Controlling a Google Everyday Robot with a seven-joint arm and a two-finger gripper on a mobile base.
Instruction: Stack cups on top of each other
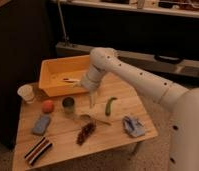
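A pale green cup [68,105] with a dark inside stands upright on the wooden table [118,132], left of centre. A white cup [26,93] stands upright near the table's far left edge, well apart from the green one. My gripper [91,101] hangs from the white arm [133,72] over the table's middle, just right of the green cup and well above the tabletop. It holds nothing that I can see.
A big yellow bin [63,75] sits at the back of the table. An orange-red ball [47,106] lies between the cups. A blue-grey sponge [42,124], a striped block [38,150], dark dried fruit [85,133], a green pepper [110,105] and a blue cloth [133,125] lie around.
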